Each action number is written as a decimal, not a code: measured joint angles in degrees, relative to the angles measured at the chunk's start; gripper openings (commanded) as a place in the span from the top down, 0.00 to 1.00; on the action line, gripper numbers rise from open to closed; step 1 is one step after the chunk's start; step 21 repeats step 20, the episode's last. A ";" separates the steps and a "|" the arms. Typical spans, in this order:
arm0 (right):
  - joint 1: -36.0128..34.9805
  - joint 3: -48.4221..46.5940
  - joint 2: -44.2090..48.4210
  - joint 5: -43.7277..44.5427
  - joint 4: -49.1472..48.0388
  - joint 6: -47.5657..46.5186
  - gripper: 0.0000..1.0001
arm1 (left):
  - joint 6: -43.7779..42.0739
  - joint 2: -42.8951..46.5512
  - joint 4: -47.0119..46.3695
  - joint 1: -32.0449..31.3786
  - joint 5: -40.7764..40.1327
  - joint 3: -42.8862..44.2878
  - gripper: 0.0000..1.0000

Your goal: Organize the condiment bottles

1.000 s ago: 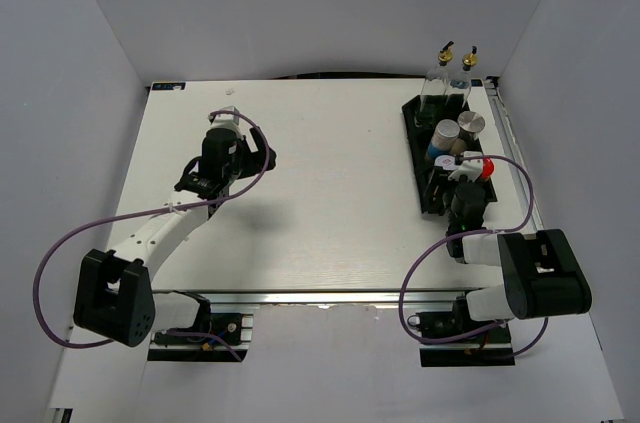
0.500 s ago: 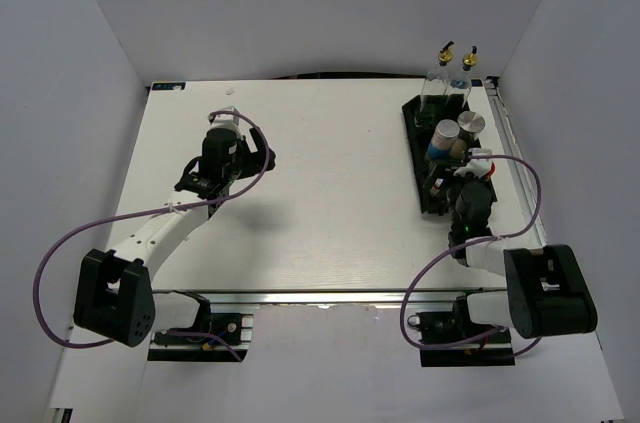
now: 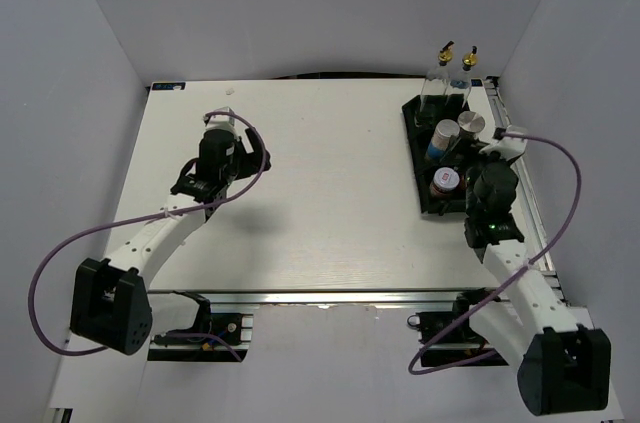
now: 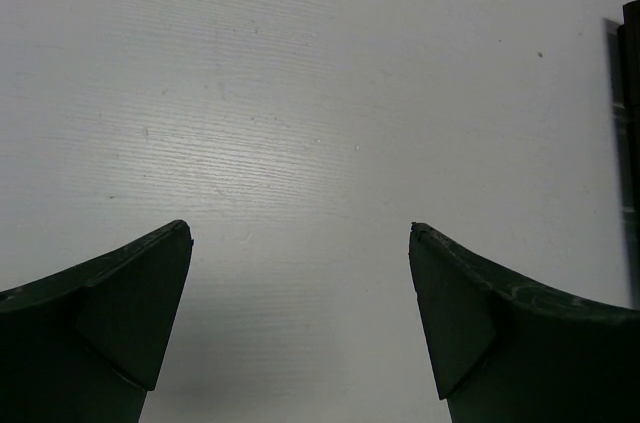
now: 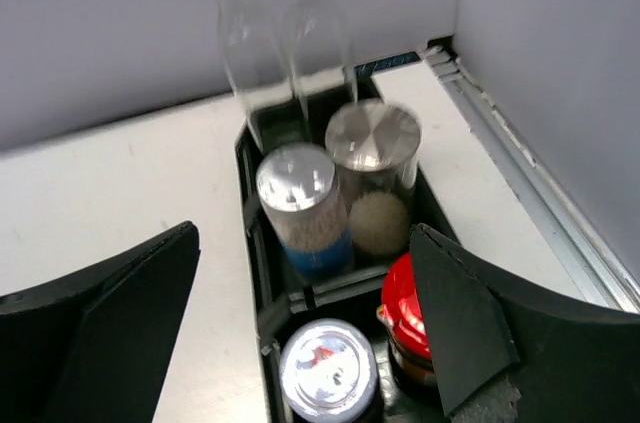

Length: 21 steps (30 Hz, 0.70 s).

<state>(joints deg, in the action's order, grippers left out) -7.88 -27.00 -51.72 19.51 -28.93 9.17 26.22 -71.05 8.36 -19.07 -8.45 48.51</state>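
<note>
A black tray (image 3: 413, 129) at the right holds all six condiment containers. Two clear glass bottles (image 3: 437, 85) with gold pourers stand at its far end and show blurred in the right wrist view (image 5: 245, 43). Behind the divider stand the blue-labelled shaker (image 5: 300, 205) and the silver-capped shaker (image 5: 375, 173). In the near compartment sit the red-and-white-lidded jar (image 5: 328, 368) and the red-lidded dark jar (image 5: 408, 315). My right gripper (image 5: 302, 233) is open and empty above the tray's near end (image 3: 480, 178). My left gripper (image 4: 300, 228) is open and empty over bare table (image 3: 210, 171).
The tray's left wall (image 5: 250, 233) runs between my right fingers. A metal rail (image 5: 520, 163) and the grey side wall lie close on the right. A purple cable (image 3: 560, 168) loops beside the right arm.
My right arm has stretched out and risen over the tray's near end, uncovering the red-and-white-lidded jar and covering the red lid in the top view. The left arm shifted only slightly.
</note>
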 measured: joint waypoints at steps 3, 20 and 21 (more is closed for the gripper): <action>-0.02 -9.05 3.82 4.42 13.60 4.98 0.11 | 0.79 1.84 1.07 0.00 -2.51 0.00 0.02; 0.00 -17.03 11.72 14.82 54.95 15.30 0.10 | 7.26 13.09 8.04 0.20 -26.45 -0.20 0.02; 0.00 -17.03 11.72 14.82 54.95 15.30 0.10 | 7.26 13.09 8.04 0.20 -26.45 -0.20 0.02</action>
